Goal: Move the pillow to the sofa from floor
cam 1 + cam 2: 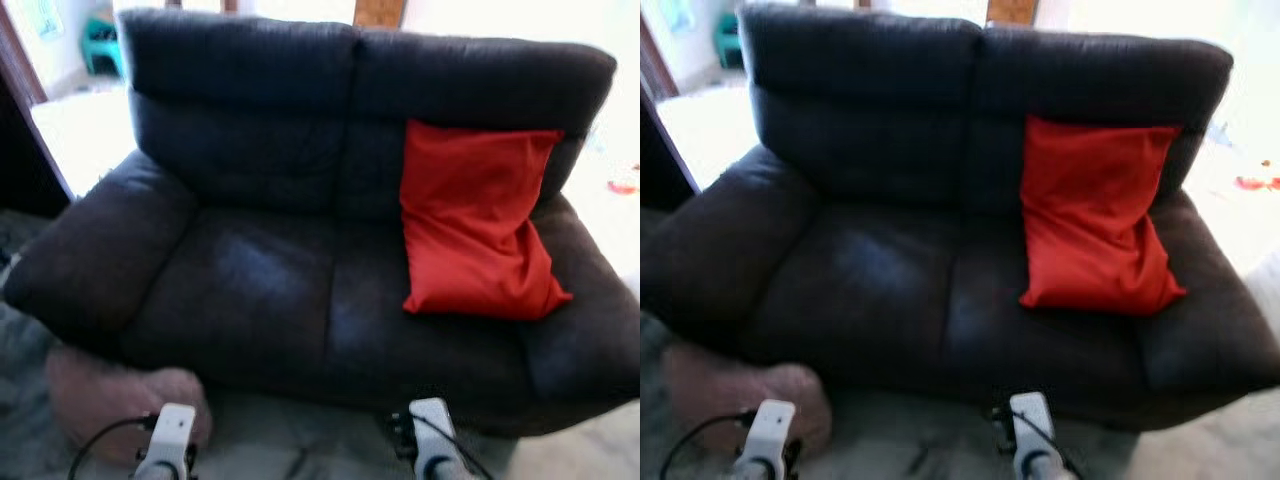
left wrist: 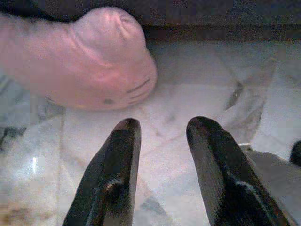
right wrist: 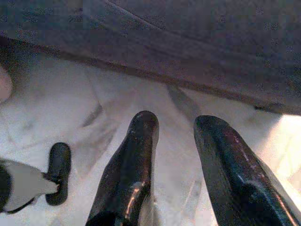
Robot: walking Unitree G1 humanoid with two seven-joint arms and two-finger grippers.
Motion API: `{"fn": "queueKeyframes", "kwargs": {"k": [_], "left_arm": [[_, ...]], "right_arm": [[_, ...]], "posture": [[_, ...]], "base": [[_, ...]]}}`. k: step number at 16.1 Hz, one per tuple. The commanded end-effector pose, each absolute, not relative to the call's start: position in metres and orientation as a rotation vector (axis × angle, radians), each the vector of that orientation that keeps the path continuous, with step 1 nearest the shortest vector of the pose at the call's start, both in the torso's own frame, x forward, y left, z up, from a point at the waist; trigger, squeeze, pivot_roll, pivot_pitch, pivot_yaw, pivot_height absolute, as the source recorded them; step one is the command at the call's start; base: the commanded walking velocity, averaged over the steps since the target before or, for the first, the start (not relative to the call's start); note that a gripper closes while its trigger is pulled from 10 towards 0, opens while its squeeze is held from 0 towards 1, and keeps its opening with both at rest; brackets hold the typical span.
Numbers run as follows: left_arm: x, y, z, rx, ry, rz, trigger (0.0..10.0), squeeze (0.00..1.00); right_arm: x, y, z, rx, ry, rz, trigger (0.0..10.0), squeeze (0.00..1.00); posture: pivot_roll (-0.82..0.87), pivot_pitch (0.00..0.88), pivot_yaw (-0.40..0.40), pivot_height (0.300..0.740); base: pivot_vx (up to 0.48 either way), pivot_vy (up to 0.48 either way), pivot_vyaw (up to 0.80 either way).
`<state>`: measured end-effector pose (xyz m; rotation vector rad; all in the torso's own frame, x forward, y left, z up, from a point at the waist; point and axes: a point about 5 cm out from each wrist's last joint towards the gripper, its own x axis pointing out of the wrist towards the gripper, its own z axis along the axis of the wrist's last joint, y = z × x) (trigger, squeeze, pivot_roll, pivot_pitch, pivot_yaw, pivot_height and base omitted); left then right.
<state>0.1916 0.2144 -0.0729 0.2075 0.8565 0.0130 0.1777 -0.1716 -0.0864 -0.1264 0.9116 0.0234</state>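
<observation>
On floor below sofa (image 1: 260,290), pink pillow (image 2: 80,61) lying sideways, left hand (image 2: 162,129) spread, right hand (image 3: 181,127) spread.

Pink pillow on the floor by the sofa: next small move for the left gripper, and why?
Probably ease the left gripper forward toward the soft pink pillow. It lies on the marble floor against the dark sofa, just ahead of the open fingers, not yet between them.
</observation>
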Motion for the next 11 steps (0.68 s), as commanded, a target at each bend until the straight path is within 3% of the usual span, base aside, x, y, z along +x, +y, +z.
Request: {"fn": "queueKeyframes", "kwargs": {"k": [1,6,11], "left_arm": [[0.189,0.214,-0.075,0.217,0.870,0.005,10.0,0.00],[0.188,0.215,-0.075,0.230,0.873,-0.008,10.0,0.00],[0.188,0.217,-0.075,0.234,0.874,-0.011,10.0,0.00]], "right_arm": [[0.179,-0.178,-0.085,-0.122,0.899,-0.006,10.0,0.00],[0.154,-0.225,-0.089,-0.090,0.966,-0.201,10.0,0.00],[0.143,-0.223,-0.094,-0.048,1.004,-0.241,10.0,0.00]], "posture": [[0.09,0.029,-0.043,0.740],[0.09,0.007,-0.029,0.740],[0.09,0.005,-0.017,0.740]], "base": [[0.000,0.394,0.00],[0.000,0.397,0.00],[0.000,0.395,0.00]]}}
